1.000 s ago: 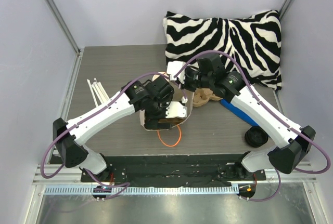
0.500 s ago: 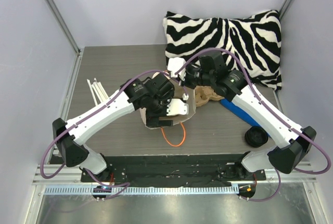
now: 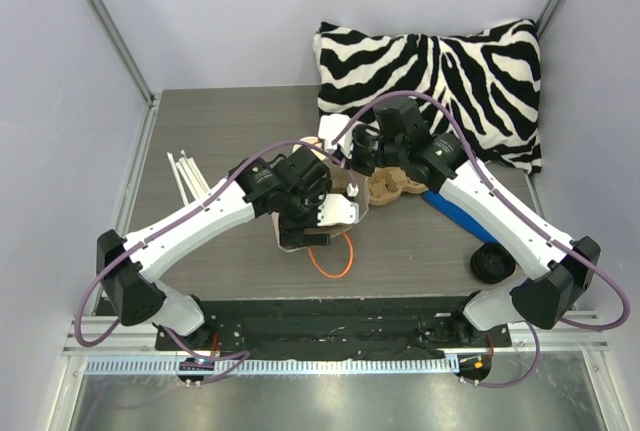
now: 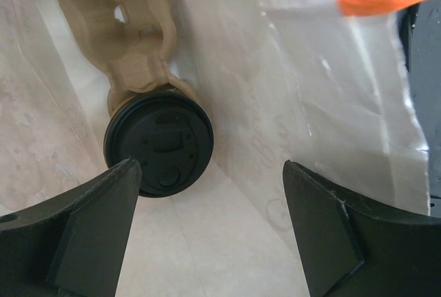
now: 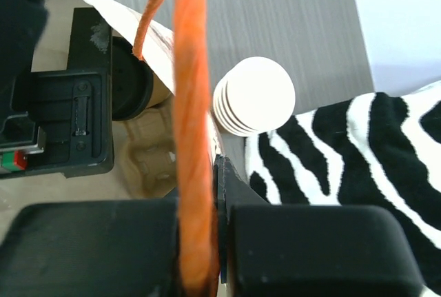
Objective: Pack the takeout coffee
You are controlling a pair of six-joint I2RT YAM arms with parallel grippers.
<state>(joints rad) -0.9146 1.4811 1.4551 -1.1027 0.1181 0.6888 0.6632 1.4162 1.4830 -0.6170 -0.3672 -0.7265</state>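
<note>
While right fingers (image 5: 310, 249) clamp orange handle (image 5: 189, 104), coffee (image 4: 158, 144) lies just beyond parted left fingers (image 4: 76, 235).

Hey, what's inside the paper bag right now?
The takeout coffee, black lid up, at one end of a tan cup carrier. The lid hides the cup's body; the left gripper's open fingers cover the bag's near corners.

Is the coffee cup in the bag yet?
In. The left wrist view shows the takeout coffee, black lid up, down inside the bag, paper walls around it.
</note>
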